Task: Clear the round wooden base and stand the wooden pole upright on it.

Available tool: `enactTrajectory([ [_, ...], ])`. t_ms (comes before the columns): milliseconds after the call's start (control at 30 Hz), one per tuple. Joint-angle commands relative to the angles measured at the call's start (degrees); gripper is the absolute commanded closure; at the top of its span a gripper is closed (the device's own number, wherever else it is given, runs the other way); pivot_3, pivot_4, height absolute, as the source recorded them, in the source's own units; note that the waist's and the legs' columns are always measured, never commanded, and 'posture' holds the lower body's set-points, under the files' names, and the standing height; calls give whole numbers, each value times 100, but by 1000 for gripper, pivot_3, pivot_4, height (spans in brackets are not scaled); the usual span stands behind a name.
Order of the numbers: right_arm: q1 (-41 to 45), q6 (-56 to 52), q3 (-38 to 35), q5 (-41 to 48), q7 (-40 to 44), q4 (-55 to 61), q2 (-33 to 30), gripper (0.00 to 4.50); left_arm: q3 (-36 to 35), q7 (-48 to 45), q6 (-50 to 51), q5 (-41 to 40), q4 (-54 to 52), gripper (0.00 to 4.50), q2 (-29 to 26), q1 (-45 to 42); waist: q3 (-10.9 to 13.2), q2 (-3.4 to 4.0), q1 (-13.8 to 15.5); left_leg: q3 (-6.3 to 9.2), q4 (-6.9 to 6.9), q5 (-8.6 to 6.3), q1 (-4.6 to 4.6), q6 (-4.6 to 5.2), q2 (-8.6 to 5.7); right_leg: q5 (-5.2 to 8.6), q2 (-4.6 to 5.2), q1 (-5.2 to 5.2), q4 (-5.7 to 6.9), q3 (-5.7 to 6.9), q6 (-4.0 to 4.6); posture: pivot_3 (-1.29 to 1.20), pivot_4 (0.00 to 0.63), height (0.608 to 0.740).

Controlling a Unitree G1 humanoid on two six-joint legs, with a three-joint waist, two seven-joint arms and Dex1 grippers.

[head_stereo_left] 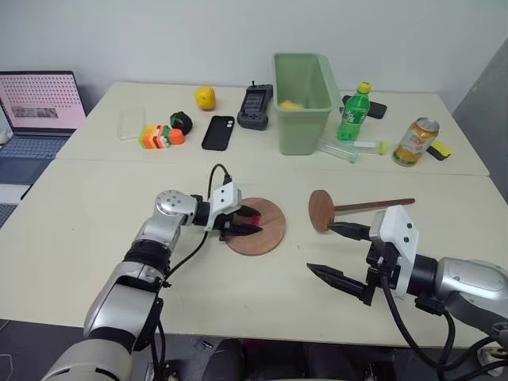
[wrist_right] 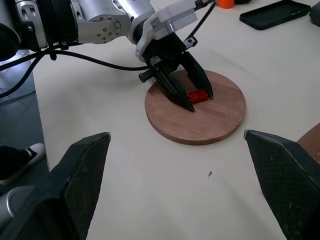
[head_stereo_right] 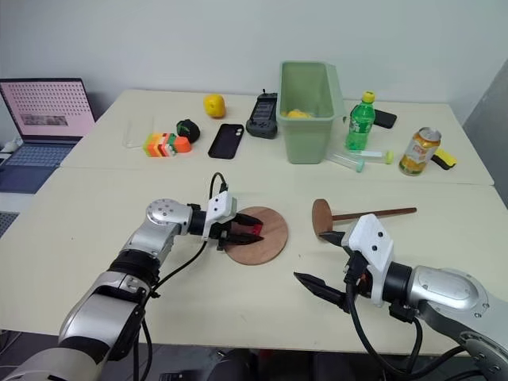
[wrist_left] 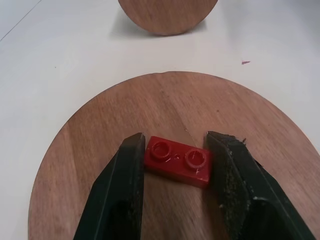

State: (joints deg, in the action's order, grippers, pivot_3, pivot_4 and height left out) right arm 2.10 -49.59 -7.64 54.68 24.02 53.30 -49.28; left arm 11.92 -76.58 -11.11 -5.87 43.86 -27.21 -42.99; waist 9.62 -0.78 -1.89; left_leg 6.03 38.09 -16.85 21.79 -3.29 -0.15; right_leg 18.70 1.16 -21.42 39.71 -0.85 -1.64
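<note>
The round wooden base (head_stereo_left: 271, 221) lies flat in the middle of the table. A small red brick (wrist_left: 177, 160) rests on it. My left gripper (head_stereo_left: 252, 221) reaches over the base from the left, its two fingers shut against the ends of the brick. The wooden pole (head_stereo_left: 373, 205) lies on its side to the right of the base, and the disc (head_stereo_left: 321, 210) fixed at its end stands on edge. Near the table's front edge, just in front of the pole's disc, my right gripper (head_stereo_left: 324, 248) stands open and holds nothing.
At the back stand a green bin (head_stereo_left: 302, 99), a green bottle (head_stereo_left: 354, 113), a can (head_stereo_left: 415, 141) and a clear tube (head_stereo_left: 349, 151). A black phone (head_stereo_left: 218, 132), a black device (head_stereo_left: 255, 107), a yellow fruit (head_stereo_left: 205, 97) and coloured blocks (head_stereo_left: 159, 136) lie back left. A laptop (head_stereo_left: 40, 107) sits far left.
</note>
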Motion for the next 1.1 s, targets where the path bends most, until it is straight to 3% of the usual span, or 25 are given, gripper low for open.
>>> enactTrajectory([
  [33,235,90,13,41,277,-2,-140,0,-611,427,420,-308,-470,2936,-341,159,0,0,-16,3,0,0,0,0,1,0,-1,-3,3,-2,0,0,150,740],
  [233,1071,414,971,-625,1020,-673,22,0,-1833,2500,570,-362,-28,2936,-804,288,0,-2,-12,19,2,0,-5,0,4,0,-1,-5,12,-2,-1,0,150,740],
  [367,2013,697,1768,-1062,1542,-1172,514,0,-2581,3722,753,-426,374,2936,-1253,574,0,-2,-66,19,2,0,-4,0,3,1,2,-15,14,-6,-2,0,150,740],
  [700,3137,1106,2631,-1896,2424,-2089,1218,0,-3413,4539,1192,-767,366,2936,-1527,1368,-6,-13,18,28,5,2,10,-3,3,1,24,-32,20,-1,-2,0,150,740],
  [767,3178,1143,2624,-1962,2497,-2159,1272,0,-3539,4603,1343,-892,248,2234,-1503,1448,-8,-15,33,32,5,2,12,-3,7,1,32,-32,19,2,-2,0,150,740],
  [1100,3139,1158,2493,-2183,2600,-2187,1424,0,-3765,4706,1587,-1219,-314,147,-1473,1696,-9,-18,3,28,4,2,10,-4,5,1,40,-35,22,0,-2,0,150,740],
])
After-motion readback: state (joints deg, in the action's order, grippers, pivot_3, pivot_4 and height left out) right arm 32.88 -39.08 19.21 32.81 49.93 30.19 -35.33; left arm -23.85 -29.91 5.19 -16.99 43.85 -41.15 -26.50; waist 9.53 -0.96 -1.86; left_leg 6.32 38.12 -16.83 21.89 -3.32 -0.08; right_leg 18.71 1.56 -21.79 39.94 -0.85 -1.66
